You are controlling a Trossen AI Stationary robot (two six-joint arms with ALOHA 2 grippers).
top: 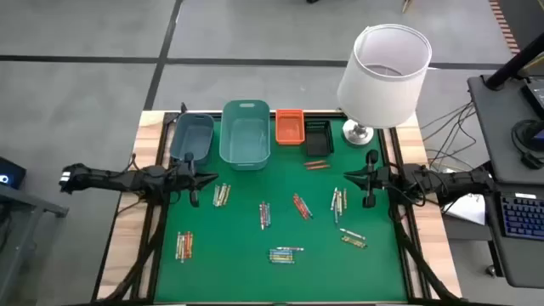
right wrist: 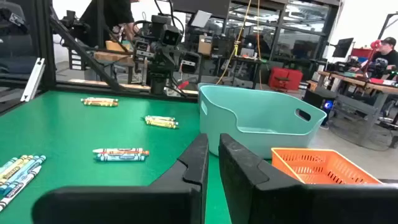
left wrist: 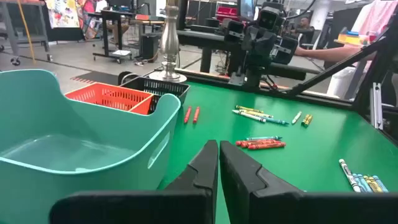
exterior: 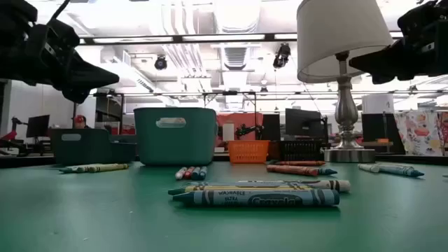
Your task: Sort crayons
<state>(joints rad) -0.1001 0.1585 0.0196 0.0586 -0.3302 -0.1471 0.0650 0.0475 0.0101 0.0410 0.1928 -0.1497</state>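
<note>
Small groups of crayons lie flat on the green mat: near the left edge [top: 184, 246], at the front [top: 286, 253], in the middle [top: 264, 214] [top: 301, 205], toward the right [top: 338, 201] [top: 354, 239], and two red ones [top: 317, 164] beside the bins. My left gripper [top: 212, 178] [left wrist: 219, 144] hovers shut above the mat's left side, in front of the dark teal bin, pointing toward the right. My right gripper [top: 348, 176] [right wrist: 211, 138] hovers shut above the right side, pointing toward the left. Neither holds anything.
Along the far edge stand a dark teal bin [top: 191, 136], a light teal bin [top: 245, 133], an orange bin [top: 289, 126] and a black bin [top: 318, 136]. A lamp with a white shade [top: 384, 75] stands at the far right corner.
</note>
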